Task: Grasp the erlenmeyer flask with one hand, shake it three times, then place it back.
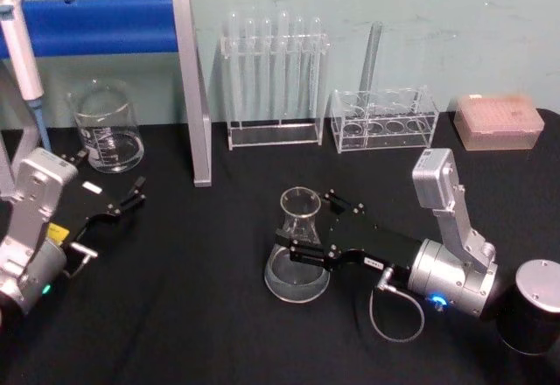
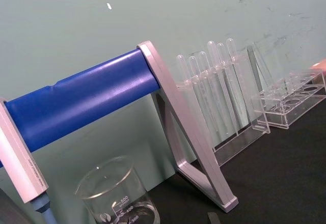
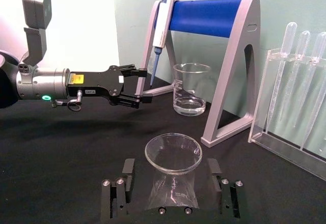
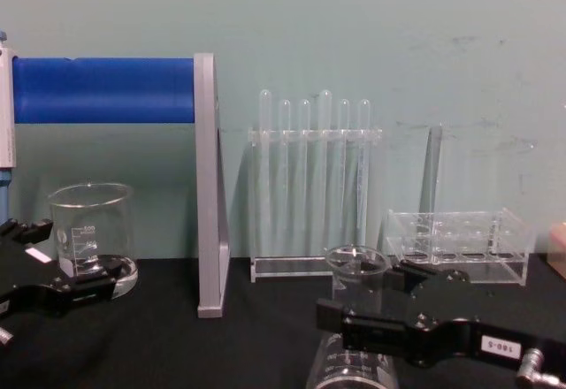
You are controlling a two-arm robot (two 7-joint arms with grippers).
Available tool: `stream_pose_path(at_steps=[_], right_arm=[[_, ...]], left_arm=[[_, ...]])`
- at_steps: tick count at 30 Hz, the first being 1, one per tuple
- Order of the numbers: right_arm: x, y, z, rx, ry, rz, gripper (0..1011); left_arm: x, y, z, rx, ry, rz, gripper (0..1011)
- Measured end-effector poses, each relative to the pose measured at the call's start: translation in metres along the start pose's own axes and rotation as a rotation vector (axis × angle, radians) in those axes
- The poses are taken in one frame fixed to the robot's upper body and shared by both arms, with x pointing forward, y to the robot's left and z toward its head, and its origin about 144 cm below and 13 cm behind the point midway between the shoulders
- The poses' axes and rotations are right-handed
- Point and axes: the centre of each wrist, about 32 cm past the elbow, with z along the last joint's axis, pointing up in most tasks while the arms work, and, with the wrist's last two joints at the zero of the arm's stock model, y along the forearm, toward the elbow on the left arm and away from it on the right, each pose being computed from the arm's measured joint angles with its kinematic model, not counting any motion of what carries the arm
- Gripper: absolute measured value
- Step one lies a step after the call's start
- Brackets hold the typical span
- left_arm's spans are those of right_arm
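Flask (image 1: pixel 297 247): standing upright on the black table (image 1: pixel 175 315), about midway between the left and right edges and nearer the front edge than the back. Its base rests on the table.

Right gripper (image 1: pixel 308 223): reaching in from the front right corner, level with the flask's neck. Fingers are apart, one on each side of the neck. The right wrist view shows a gap between each finger and the glass, so no clamp is confirmed.

Left gripper (image 1: pixel 124 201): raised well above the table by the left edge, well apart from the flask. Fingers are apart and hold nothing.

Back edge, left to right: a beaker (image 1: pixel 107 129) near the back left corner. A grey stand (image 1: pixel 194 96) with a blue bar rises just beside it, with a pipette (image 1: pixel 19 44) hanging at its left end. A rack of test tubes (image 1: pixel 273 79) follows, then a low clear rack (image 1: pixel 383 121). A pink box (image 1: pixel 497 122) sits at the back right corner.
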Motion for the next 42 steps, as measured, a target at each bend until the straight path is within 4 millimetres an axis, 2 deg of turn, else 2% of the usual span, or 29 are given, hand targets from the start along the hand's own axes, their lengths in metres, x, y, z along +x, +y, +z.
stream_pose_path(at_steps=[5, 6, 9, 16, 35, 42], right_arm=[[0.0000, 0.0000, 0.0000, 0.000, 0.000, 0.000, 812], [0.0000, 0.0000, 0.0000, 0.000, 0.000, 0.000, 749], [0.0000, 0.0000, 0.0000, 0.000, 0.001, 0.000, 693], [0.0000, 0.0000, 0.0000, 0.001, 0.001, 0.000, 453], [-0.0002, 0.0001, 0.0002, 0.000, -0.001, 0.001, 449], [-0.0058, 0.0002, 0.0056, 0.024, -0.009, -0.011, 449]], left_arm=[[0.0000, 0.0000, 0.0000, 0.000, 0.000, 0.000, 1001], [0.0000, 0.0000, 0.0000, 0.000, 0.000, 0.000, 1001], [0.0000, 0.0000, 0.0000, 0.000, 0.000, 0.000, 1001], [0.0000, 0.0000, 0.0000, 0.000, 0.000, 0.000, 1001], [0.0000, 0.0000, 0.0000, 0.000, 0.000, 0.000, 1001], [0.0000, 0.0000, 0.0000, 0.000, 0.000, 0.000, 1001]])
